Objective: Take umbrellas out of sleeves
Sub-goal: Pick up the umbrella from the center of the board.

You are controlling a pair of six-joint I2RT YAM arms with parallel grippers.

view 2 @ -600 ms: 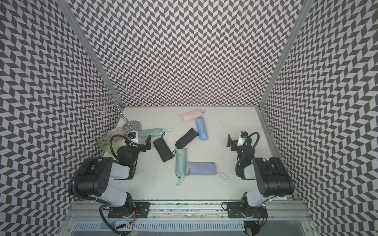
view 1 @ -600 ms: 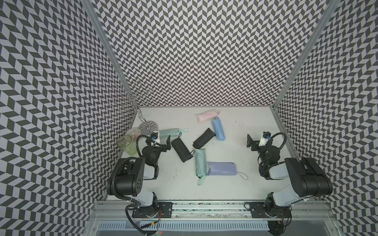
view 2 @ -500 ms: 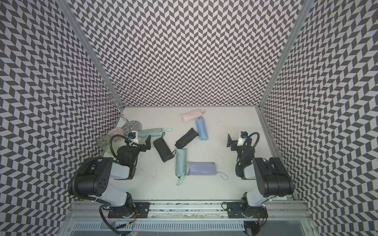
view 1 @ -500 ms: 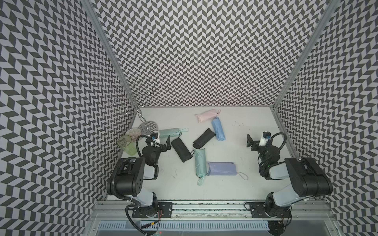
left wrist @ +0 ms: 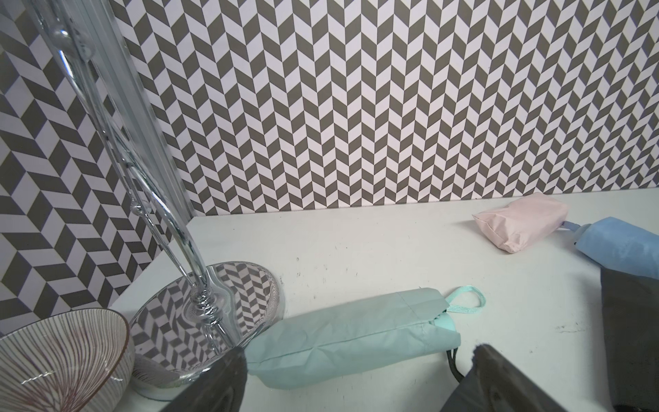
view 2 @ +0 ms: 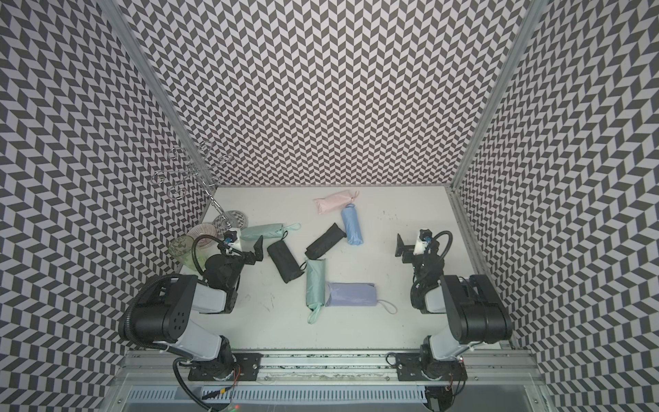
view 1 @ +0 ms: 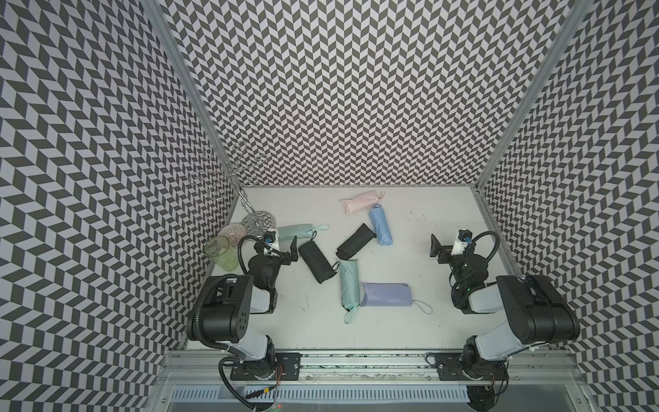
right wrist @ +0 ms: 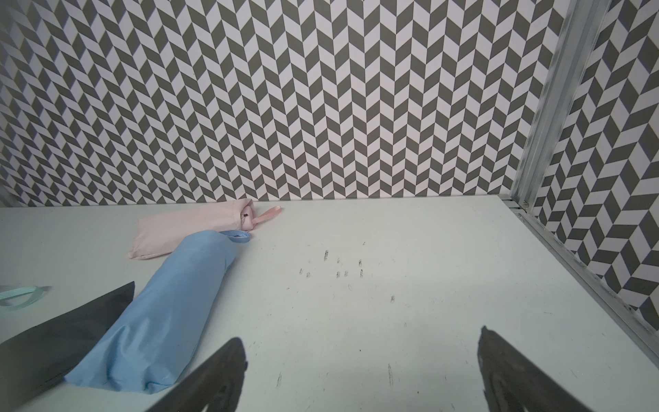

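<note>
Left wrist view: mint umbrella [left wrist: 349,339] just ahead of left gripper [left wrist: 358,353]

Grey-and-white chevron walls [view 1: 338,89] enclose a scuffed white table [view 1: 392,331], with aluminium posts [right wrist: 551,107] at the back corners.

pink umbrella [view 1: 361,202], light blue umbrella [view 1: 381,226], lavender umbrella [view 1: 387,294], grey-white chevron walls [view 1: 356,89]

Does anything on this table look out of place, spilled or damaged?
Nothing looks spilled or broken. The nearer mint umbrella lies against the lavender umbrella. A green glass, a bowl and a wire stand crowd the far left corner; they seem unrelated to the task.
</note>
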